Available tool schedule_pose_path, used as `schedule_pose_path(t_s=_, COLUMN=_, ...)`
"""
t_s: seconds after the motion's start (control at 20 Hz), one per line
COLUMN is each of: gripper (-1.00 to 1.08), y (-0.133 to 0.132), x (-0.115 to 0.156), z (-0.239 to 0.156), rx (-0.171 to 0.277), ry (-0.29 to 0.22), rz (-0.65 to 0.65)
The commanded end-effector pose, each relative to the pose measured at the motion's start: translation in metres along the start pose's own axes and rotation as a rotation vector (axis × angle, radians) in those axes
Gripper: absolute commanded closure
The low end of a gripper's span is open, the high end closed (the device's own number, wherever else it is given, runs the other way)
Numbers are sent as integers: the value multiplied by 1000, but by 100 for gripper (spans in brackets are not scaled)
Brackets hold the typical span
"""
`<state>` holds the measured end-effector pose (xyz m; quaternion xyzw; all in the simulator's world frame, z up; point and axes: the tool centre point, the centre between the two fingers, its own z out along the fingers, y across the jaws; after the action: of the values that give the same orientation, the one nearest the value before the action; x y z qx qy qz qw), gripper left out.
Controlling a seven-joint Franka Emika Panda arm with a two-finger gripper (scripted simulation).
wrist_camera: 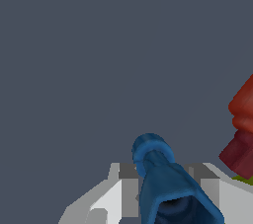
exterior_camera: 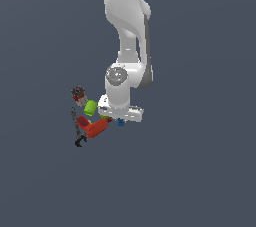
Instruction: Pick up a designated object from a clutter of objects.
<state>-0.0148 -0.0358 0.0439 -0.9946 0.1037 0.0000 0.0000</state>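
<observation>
Flat, even simulator light on a dull grey ground, no cast shadows or glare, renders coarse and slightly soft

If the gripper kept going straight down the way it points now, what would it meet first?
Most likely the blue spool, which sits between the gripper fingers in the wrist view. Then the grey floor. Depth is uncertain.

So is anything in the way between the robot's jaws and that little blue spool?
Nothing visible is. The blue spool already sits between the gripper's jaws in the wrist view; the red block lies off to one side, clear of them.
</observation>
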Motion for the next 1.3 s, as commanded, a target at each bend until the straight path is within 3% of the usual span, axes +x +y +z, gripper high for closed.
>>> schedule_pose_path(t_s=0.0, gripper=108, y=1, x=0, z=-3, rx=0, ry=1, rz=0)
schedule_pose_path(t_s=0.55, gripper=108, y=10, x=1, z=-58, rx=0, ry=1, rz=0)
schedule_pose_path(t_s=1.25, gripper=108, y=35, x=5, z=-198, rx=1, ry=0, rz=0)
